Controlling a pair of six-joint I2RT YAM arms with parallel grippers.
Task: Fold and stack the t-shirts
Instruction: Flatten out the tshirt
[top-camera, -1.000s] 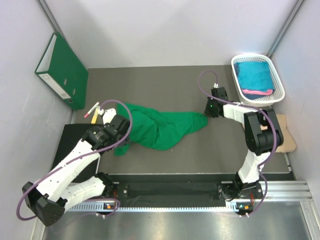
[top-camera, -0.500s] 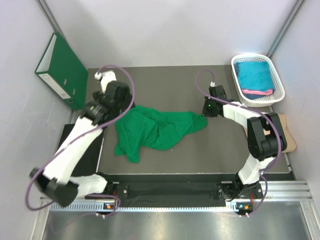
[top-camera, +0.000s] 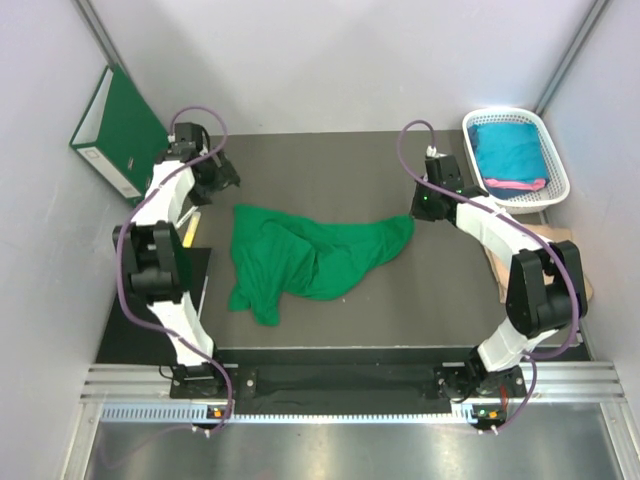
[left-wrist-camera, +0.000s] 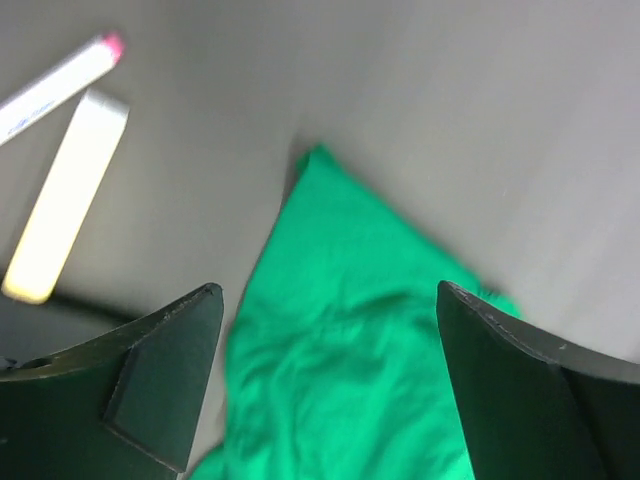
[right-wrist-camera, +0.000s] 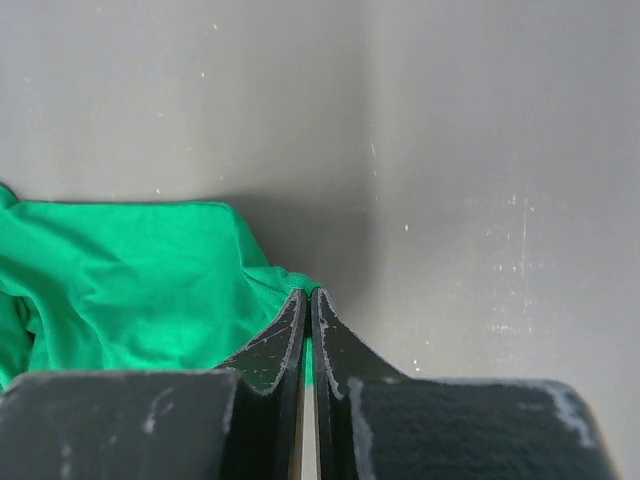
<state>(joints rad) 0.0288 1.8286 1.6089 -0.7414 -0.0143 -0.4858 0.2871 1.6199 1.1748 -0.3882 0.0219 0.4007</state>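
1. The right gripper (right-wrist-camera: 306, 296) is pinched shut on a thin fold of the green shirt (right-wrist-camera: 130, 285). A sliver of green shows between its two fingers (right-wrist-camera: 268, 350).
2. In the wrist view, the cloth spreads from that pinch toward 9 o'clock over bare grey mat (right-wrist-camera: 480, 150).
3. The left gripper (left-wrist-camera: 328, 290) is spread wide and holds nothing. Its fingers (left-wrist-camera: 160, 370) hang above a pointed corner of the green shirt (left-wrist-camera: 340, 340) without touching it.
4. At 10 o'clock from that corner lie a white pen (left-wrist-camera: 58, 86) with a pink cap and a pale yellow marker (left-wrist-camera: 64, 196), side by side on the mat.
5. From above, the green shirt (top-camera: 310, 260) lies crumpled, unfolded, in the middle of the mat (top-camera: 330, 165).
6. The right gripper (top-camera: 425, 205) grips the shirt's 3 o'clock tip. The left gripper (top-camera: 218, 176) sits near the shirt's 10 o'clock corner, apart from it.
7. At 2 o'clock from the green shirt stands a white basket (top-camera: 557, 160). In it lies a teal shirt (top-camera: 508, 148), with a pink shirt (top-camera: 515, 184) showing at its near edge.
8. At 10 o'clock a dark green binder (top-camera: 122, 128) leans against the left wall, well apart from the shirts.
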